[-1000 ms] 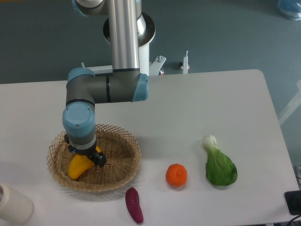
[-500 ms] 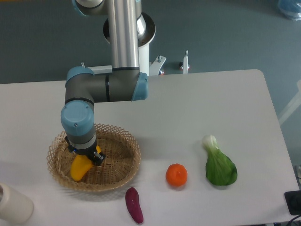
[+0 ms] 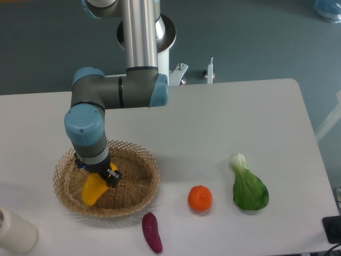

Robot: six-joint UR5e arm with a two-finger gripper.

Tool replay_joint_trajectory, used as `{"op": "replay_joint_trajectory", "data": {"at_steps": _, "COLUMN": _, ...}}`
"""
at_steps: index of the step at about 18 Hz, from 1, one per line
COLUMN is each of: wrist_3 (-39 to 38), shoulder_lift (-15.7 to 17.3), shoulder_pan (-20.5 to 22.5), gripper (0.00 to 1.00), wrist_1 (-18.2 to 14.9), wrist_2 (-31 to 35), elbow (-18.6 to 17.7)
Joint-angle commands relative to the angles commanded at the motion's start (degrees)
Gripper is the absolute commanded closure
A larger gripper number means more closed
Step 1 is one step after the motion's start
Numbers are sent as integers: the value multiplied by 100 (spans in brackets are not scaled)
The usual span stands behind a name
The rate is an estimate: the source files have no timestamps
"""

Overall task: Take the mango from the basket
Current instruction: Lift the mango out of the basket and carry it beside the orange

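Observation:
The yellow-orange mango [image 3: 92,190] hangs tilted over the left part of the light tan wicker basket [image 3: 138,184], its lower end pointing front-left. My gripper [image 3: 102,176] comes down from above and is shut on the mango's upper end. The wrist hides most of the fingers and the top of the fruit. The mango looks lifted a little above the basket floor.
A round orange [image 3: 200,198] lies right of the basket. A purple eggplant [image 3: 152,232] lies in front of it. A green bok choy [image 3: 247,186] lies further right. A white cylinder [image 3: 13,230] stands at the front left corner. The arm's base [image 3: 154,37] is behind the table.
The arm has risen and shifted slightly left. The mango has come up with the gripper, its free end now higher in the basket.

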Motion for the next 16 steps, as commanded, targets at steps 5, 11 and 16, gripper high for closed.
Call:
{"op": "replay_joint_trajectory", "data": {"at_steps": 5, "wrist_3": 158, "shoulder_lift": 158, "shoulder_pan": 378, "gripper": 65, "wrist_1": 9, "wrist_2": 79, "elbow": 9}}
{"op": "replay_joint_trajectory", "data": {"at_steps": 11, "wrist_3": 895, "shoulder_lift": 361, "shoulder_pan": 932, "gripper": 63, "wrist_1": 0, "wrist_2": 228, "elbow": -44}}
{"op": "replay_joint_trajectory", "data": {"at_steps": 16, "wrist_3": 1203, "shoulder_lift": 361, "shoulder_pan": 1231, "gripper": 60, "wrist_1": 26, "wrist_2": 272, "elbow": -26}}
